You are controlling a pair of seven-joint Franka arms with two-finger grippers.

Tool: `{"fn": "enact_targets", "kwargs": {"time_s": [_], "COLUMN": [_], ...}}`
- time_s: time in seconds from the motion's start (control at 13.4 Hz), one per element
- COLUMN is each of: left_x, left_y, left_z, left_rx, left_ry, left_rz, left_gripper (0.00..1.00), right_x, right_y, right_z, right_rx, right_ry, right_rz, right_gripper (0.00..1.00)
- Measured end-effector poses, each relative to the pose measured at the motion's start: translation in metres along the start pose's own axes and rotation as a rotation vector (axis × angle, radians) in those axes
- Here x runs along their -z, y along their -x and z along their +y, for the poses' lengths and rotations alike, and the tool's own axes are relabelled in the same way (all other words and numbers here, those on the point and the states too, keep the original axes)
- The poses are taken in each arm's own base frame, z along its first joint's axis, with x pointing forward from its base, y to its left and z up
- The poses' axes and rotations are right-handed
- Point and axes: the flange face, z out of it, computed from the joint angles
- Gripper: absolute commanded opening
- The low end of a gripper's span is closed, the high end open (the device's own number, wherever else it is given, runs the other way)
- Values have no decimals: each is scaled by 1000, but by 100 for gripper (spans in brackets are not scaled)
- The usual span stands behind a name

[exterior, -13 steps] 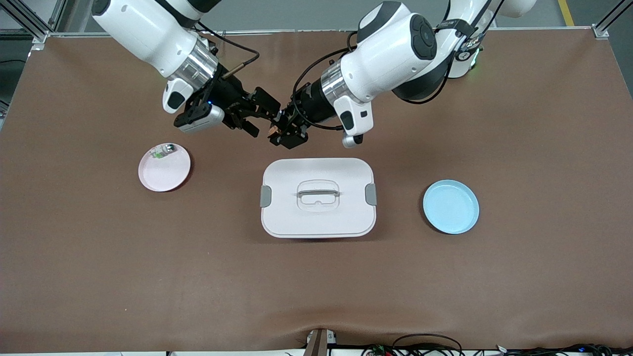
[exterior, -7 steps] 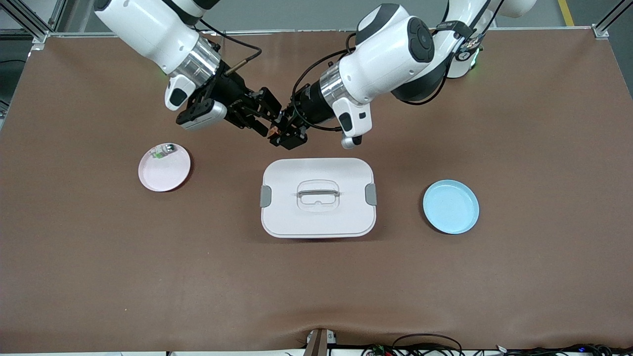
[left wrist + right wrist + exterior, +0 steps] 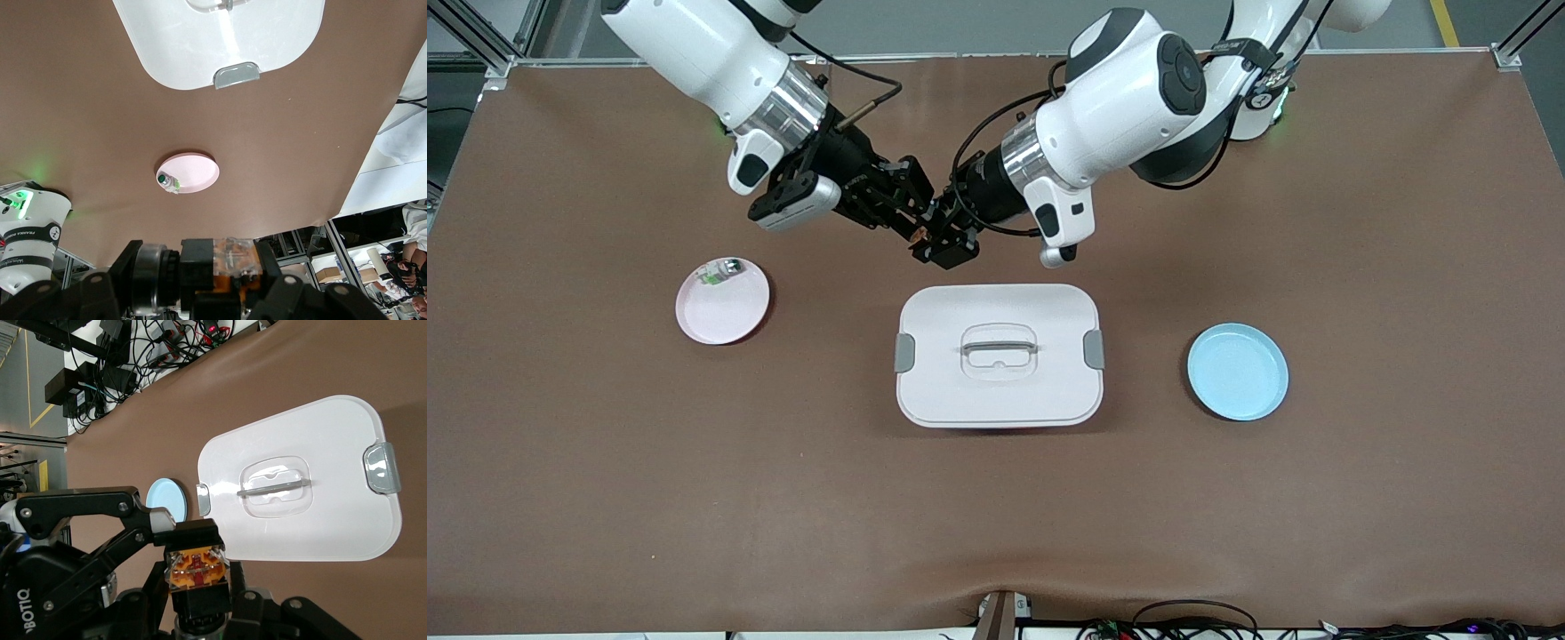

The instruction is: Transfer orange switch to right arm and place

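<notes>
The orange switch is held in the air over the bare table, just above the white box's edge that lies farther from the front camera. My left gripper is shut on it; in the left wrist view the switch sits between its jaws. My right gripper is shut on it too, with a finger on each side of the switch. In the right wrist view the switch's orange face shows between the right gripper, over its black body.
A white lidded box with a handle lies mid-table. A pink plate holding a pale part with a green bit lies toward the right arm's end. An empty blue plate lies toward the left arm's end.
My right gripper has moved toward the left gripper and now grips the switch. The left gripper has stayed almost still with the switch in it.
</notes>
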Motion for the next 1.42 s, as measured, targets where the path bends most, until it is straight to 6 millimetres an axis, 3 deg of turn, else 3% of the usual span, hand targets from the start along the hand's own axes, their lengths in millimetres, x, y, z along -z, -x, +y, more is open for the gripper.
{"fn": "enact_targets", "kwargs": {"time_s": [0.07, 0.22, 0.3, 0.67, 0.9, 1.19, 1.42], "left_x": [0, 0, 1, 15, 17, 20, 19], "left_y": [0, 0, 1, 13, 11, 5, -10], "left_z": [0, 0, 1, 3, 5, 9, 9], "left_rx": [-2, -8, -10, -22, -26, -98, -167], "left_ry": [0, 0, 5, 28, 34, 53, 11], "left_rz": [0, 0, -2, -18, -14, 75, 182], "left_gripper": [68, 94, 100, 100, 100, 100, 100], "right_x": [0, 0, 0, -7, -10, -7, 8], "right_y": [0, 0, 0, 1, 1, -8, -9], "right_z": [0, 0, 0, 4, 11, 49, 66], "right_rx": [0, 0, -5, 13, 166, 380, 520], "right_ry": [0, -1, 0, 20, 70, 242, 357], "right_rz": [0, 1, -1, -8, -49, -180, -251], "right_gripper": [0, 0, 0, 0, 0, 0, 0]}}
